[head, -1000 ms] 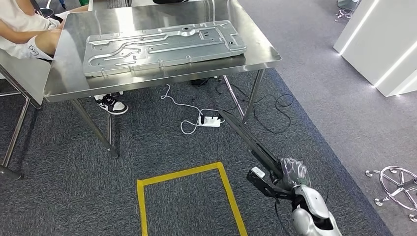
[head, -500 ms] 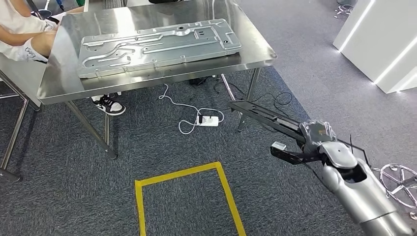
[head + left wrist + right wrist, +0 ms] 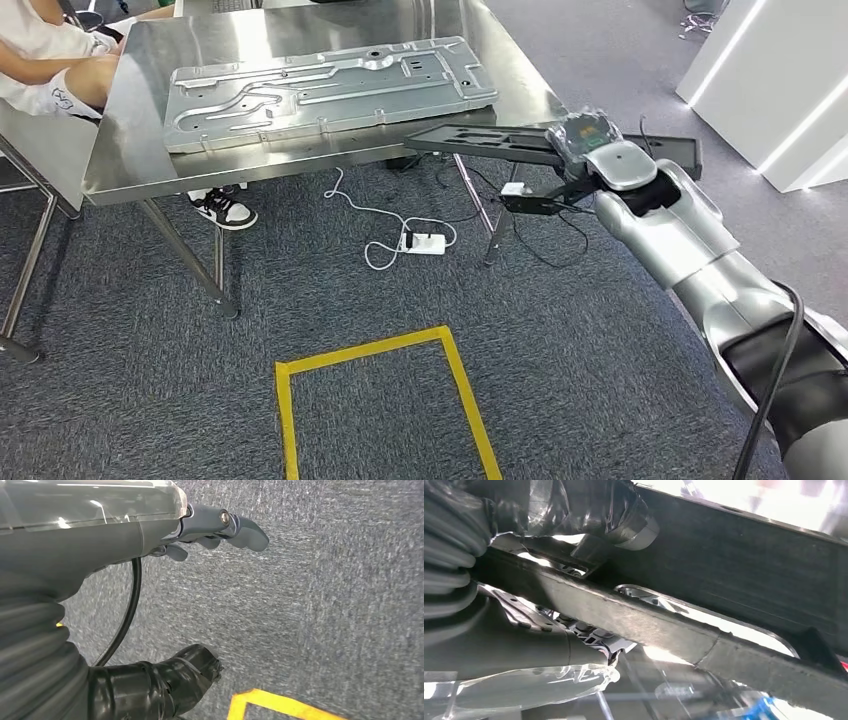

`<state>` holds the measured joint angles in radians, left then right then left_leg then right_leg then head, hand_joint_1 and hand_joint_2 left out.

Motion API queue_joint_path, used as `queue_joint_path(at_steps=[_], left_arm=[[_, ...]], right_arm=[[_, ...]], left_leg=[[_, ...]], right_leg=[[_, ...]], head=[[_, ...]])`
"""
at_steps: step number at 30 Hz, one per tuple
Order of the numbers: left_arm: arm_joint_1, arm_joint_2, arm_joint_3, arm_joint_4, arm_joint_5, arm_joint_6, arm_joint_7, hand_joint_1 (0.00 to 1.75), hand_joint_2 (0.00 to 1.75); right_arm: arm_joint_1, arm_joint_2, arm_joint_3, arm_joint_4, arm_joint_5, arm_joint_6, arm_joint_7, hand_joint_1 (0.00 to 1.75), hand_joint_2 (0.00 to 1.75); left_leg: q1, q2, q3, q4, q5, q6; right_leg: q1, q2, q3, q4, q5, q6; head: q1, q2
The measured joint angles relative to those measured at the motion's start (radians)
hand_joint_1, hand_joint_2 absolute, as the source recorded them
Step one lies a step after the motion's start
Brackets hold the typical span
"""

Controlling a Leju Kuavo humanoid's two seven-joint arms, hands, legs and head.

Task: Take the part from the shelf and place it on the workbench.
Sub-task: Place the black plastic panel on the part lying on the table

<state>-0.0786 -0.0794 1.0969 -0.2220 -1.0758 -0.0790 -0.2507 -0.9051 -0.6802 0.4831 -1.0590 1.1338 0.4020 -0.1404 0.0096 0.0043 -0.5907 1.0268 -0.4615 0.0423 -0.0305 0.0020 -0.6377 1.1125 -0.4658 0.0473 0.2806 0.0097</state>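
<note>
Part [image 3: 480,139] in right hand [image 3: 585,140] (level)

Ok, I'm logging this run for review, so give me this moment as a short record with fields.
part: long black frame, roughly level, at the table's front right edge
right hand: grips the part
left hand: holds nothing, over grey carpet
table: steel, with a silver stamped panel on it
floor: yellow tape outline, white power strip
person: seated at the table's far left
</note>
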Motion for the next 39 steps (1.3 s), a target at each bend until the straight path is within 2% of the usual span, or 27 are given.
queue_joint_path(at_steps=[1, 2, 4, 6, 8, 10, 11, 12, 13, 14, 15, 16, 17, 20, 21, 23, 25, 26, 27, 28, 30, 31, 32, 34, 36, 37, 39], left_arm=[[-0.001, -0.001, 0.002, 0.000, 0.001, 0.000, 0.002, 0.00, 1.75], [-0.002, -0.003, 0.005, 0.000, 0.002, -0.001, 0.004, 0.00, 1.75], [0.000, -0.007, 0.011, 0.002, 0.001, -0.003, 0.007, 0.00, 1.75], [-0.001, -0.012, 0.016, 0.004, -0.003, -0.007, 0.007, 0.00, 1.75], [-0.004, -0.015, 0.019, 0.005, -0.006, -0.010, 0.004, 0.00, 1.75], [-0.005, -0.019, 0.021, 0.007, -0.007, -0.012, 0.000, 0.00, 1.75], [-0.005, -0.021, 0.022, 0.008, -0.008, -0.012, -0.001, 0.00, 1.75], [-0.004, -0.024, 0.022, 0.009, -0.010, -0.012, -0.001, 0.00, 1.75], [-0.002, -0.025, 0.023, 0.009, -0.012, -0.012, 0.000, 0.00, 1.75], [-0.001, -0.026, 0.024, 0.010, -0.014, -0.012, 0.003, 0.00, 1.75], [0.000, -0.027, 0.025, 0.010, -0.016, -0.011, 0.006, 0.00, 1.75], [0.001, -0.028, 0.027, 0.010, -0.017, -0.010, 0.008, 0.00, 1.75], [0.001, -0.028, 0.028, 0.011, -0.018, -0.008, 0.011, 0.00, 1.75], [0.002, -0.031, 0.033, 0.014, -0.019, -0.006, 0.016, 0.00, 1.75], [0.002, -0.031, 0.035, 0.014, -0.020, -0.006, 0.018, 0.00, 1.75], [0.000, -0.032, 0.040, 0.014, -0.021, -0.004, 0.020, 0.00, 1.75], [-0.001, -0.033, 0.045, 0.014, -0.021, -0.003, 0.021, 0.00, 1.75], [-0.001, -0.033, 0.047, 0.014, -0.021, -0.002, 0.021, 0.00, 1.75], [0.000, -0.033, 0.047, 0.014, -0.021, -0.002, 0.022, 0.00, 1.75], [0.000, -0.033, 0.048, 0.014, -0.021, -0.001, 0.022, 0.00, 1.75], [0.001, -0.034, 0.049, 0.015, -0.021, -0.001, 0.022, 0.00, 1.75], [0.000, -0.035, 0.050, 0.015, -0.021, -0.001, 0.022, 0.00, 1.75], [0.000, -0.036, 0.051, 0.015, -0.021, 0.000, 0.022, 0.00, 1.75], [0.000, -0.038, 0.053, 0.016, -0.021, 0.000, 0.023, 0.00, 1.75], [0.000, -0.038, 0.055, 0.016, -0.023, 0.001, 0.023, 0.00, 1.75], [0.000, -0.037, 0.055, 0.016, -0.023, 0.001, 0.023, 0.00, 1.75], [0.001, -0.036, 0.056, 0.016, -0.025, 0.001, 0.023, 0.00, 1.75]], right_arm=[[-0.044, 0.016, 0.036, 0.028, -0.001, 0.000, 0.000, 1.75, 1.75], [-0.082, 0.035, 0.066, 0.053, -0.001, 0.000, 0.001, 1.75, 1.75], [-0.147, 0.082, 0.130, 0.101, -0.002, 0.002, 0.002, 1.75, 1.75], [-0.202, 0.139, 0.195, 0.147, -0.011, 0.007, -0.001, 1.75, 1.75], [-0.260, 0.195, 0.252, 0.187, -0.033, 0.026, -0.010, 1.75, 1.75], [-0.314, 0.232, 0.314, 0.212, -0.066, 0.060, -0.020, 1.75, 1.75], [-0.336, 0.242, 0.349, 0.220, -0.086, 0.076, -0.023, 1.75, 1.75], [-0.353, 0.248, 0.381, 0.223, -0.106, 0.085, -0.024, 1.75, 1.75], [-0.367, 0.251, 0.410, 0.224, -0.124, 0.089, -0.024, 1.75, 1.75], [-0.379, 0.253, 0.437, 0.225, -0.141, 0.089, -0.021, 1.75, 1.75], [-0.391, 0.256, 0.460, 0.226, -0.154, 0.088, -0.016, 1.75, 1.75], [-0.403, 0.257, 0.483, 0.227, -0.162, 0.086, -0.012, 1.75, 1.75], [-0.414, 0.259, 0.504, 0.229, -0.168, 0.085, -0.009, 1.75, 1.75], [-0.428, 0.264, 0.543, 0.233, -0.182, 0.083, -0.004, 1.75, 1.75], [-0.430, 0.266, 0.549, 0.234, -0.188, 0.083, -0.001, 1.75, 1.75], [-0.439, 0.270, 0.563, 0.236, -0.199, 0.081, 0.005, 1.75, 1.75], [-0.446, 0.272, 0.578, 0.237, -0.212, 0.080, 0.008, 1.75, 1.75], [-0.446, 0.272, 0.585, 0.238, -0.218, 0.080, 0.009, 1.75, 1.75], [-0.446, 0.272, 0.591, 0.239, -0.224, 0.080, 0.010, 1.75, 1.75], [-0.447, 0.272, 0.596, 0.240, -0.230, 0.080, 0.012, 1.75, 1.75], [-0.452, 0.269, 0.605, 0.240, -0.241, 0.079, 0.016, 1.75, 1.75], [-0.456, 0.267, 0.608, 0.239, -0.247, 0.078, 0.020, 1.75, 1.75], [-0.459, 0.265, 0.611, 0.239, -0.253, 0.076, 0.023, 1.75, 1.75], [-0.462, 0.257, 0.618, 0.235, -0.260, 0.068, 0.030, 1.75, 1.75], [-0.460, 0.247, 0.629, 0.224, -0.255, 0.040, 0.042, 1.75, 1.75], [-0.459, 0.244, 0.634, 0.215, -0.247, 0.017, 0.052, 1.75, 1.75], [-0.452, 0.241, 0.639, 0.197, -0.219, -0.043, 0.078, 1.75, 1.75]], left_leg=[[0.000, -0.004, -0.003, 0.002, 0.000, -0.006], [0.000, -0.008, -0.008, 0.004, 0.002, -0.012], [0.001, -0.010, -0.014, 0.003, 0.006, -0.024], [0.004, -0.010, -0.023, 0.021, -0.009, -0.035], [0.005, -0.010, -0.067, 0.111, -0.057, -0.044], [0.005, -0.010, -0.136, 0.243, -0.107, -0.047], [0.005, -0.010, -0.160, 0.282, -0.110, -0.046], [0.005, -0.010, -0.166, 0.285, -0.094, -0.044], [0.005, -0.010, -0.153, 0.246, -0.060, -0.040], [0.004, -0.009, -0.125, 0.179, -0.019, -0.036], [0.003, -0.010, -0.095, 0.114, 0.011, -0.032], [0.001, -0.010, -0.072, 0.062, 0.028, -0.029], [0.000, -0.010, -0.060, 0.033, 0.033, -0.027], [0.000, -0.011, -0.055, 0.019, 0.029, -0.020], [0.002, -0.011, -0.052, 0.015, 0.030, -0.016], [0.005, -0.010, -0.048, 0.009, 0.032, -0.009], [0.004, -0.010, -0.047, 0.008, 0.031, -0.005], [0.004, -0.011, -0.046, 0.009, 0.030, -0.004], [0.003, -0.011, -0.044, 0.009, 0.028, -0.003], [0.003, -0.012, -0.042, 0.010, 0.027, -0.003], [0.001, -0.014, -0.037, 0.011, 0.024, -0.004], [-0.001, -0.015, -0.036, 0.011, 0.023, -0.006], [-0.002, -0.015, -0.035, 0.010, 0.023, -0.009], [-0.001, -0.014, -0.035, 0.008, 0.024, -0.017], [-0.002, -0.012, -0.037, 0.013, 0.016, -0.026], [-0.002, -0.012, -0.045, 0.034, 0.001, -0.031], [0.001, -0.010, -0.087, 0.133, -0.056, -0.038]], right_leg=[[0.002, 0.001, 0.021, -0.047, 0.014, -0.003], [0.006, 0.001, 0.029, -0.069, 0.014, -0.007], [0.011, 0.000, 0.028, -0.078, 0.010, -0.018], [0.009, 0.000, 0.031, -0.085, 0.014, -0.032], [0.009, 0.000, 0.033, -0.090, 0.017, -0.046], [0.014, 0.000, 0.033, -0.089, 0.015, -0.054], [0.017, 0.000, 0.035, -0.088, 0.013, -0.056], [0.020, -0.002, 0.038, -0.087, 0.010, -0.058], [0.023, -0.004, 0.042, -0.085, 0.007, -0.059], [0.025, -0.005, 0.045, -0.083, 0.003, -0.059], [0.028, -0.006, 0.046, -0.080, -0.002, -0.056], [0.030, -0.006, 0.044, -0.077, -0.005, -0.054], [0.032, -0.006, 0.042, -0.074, -0.007, -0.050], [0.033, -0.005, 0.038, -0.073, -0.009, -0.037], [0.032, -0.004, 0.033, -0.062, -0.018, -0.033], [0.027, -0.004, -0.003, 0.016, -0.064, -0.023], [0.025, -0.003, -0.066, 0.142, -0.116, -0.016], [0.024, -0.003, -0.090, 0.185, -0.124, -0.015], [0.024, -0.003, -0.100, 0.196, -0.113, -0.015], [0.024, -0.003, -0.091, 0.167, -0.084, -0.018], [0.028, -0.003, -0.034, 0.037, -0.011, -0.029], [0.031, -0.003, -0.007, -0.024, 0.012, -0.036], [0.034, -0.003, 0.011, -0.063, 0.022, -0.042], [0.039, -0.002, 0.019, -0.083, 0.021, -0.048], [0.032, -0.003, 0.028, -0.098, 0.028, -0.056], [0.028, -0.004, 0.033, -0.106, 0.032, -0.061], [0.025, -0.005, 0.039, -0.114, 0.036, -0.068]], head=[[0.000, 0.000], [-0.001, 0.000], [-0.001, 0.000], [-0.002, 0.000], [-0.003, 0.000], [-0.004, 0.000], [-0.004, 0.000], [-0.004, 0.000], [-0.004, 0.000], [-0.004, 0.000], [-0.004, 0.000], [-0.004, 0.000], [-0.004, 0.000], [-0.005, 0.000], [-0.005, 0.000], [-0.005, 0.000], [-0.004, 0.000], [-0.004, 0.000], [-0.004, 0.000], [-0.004, 0.000], [-0.005, 0.000], [-0.006, 0.000], [-0.006, 0.000], [-0.007, 0.000], [-0.007, 0.000], [-0.007, 0.000], [-0.008, 0.000]])
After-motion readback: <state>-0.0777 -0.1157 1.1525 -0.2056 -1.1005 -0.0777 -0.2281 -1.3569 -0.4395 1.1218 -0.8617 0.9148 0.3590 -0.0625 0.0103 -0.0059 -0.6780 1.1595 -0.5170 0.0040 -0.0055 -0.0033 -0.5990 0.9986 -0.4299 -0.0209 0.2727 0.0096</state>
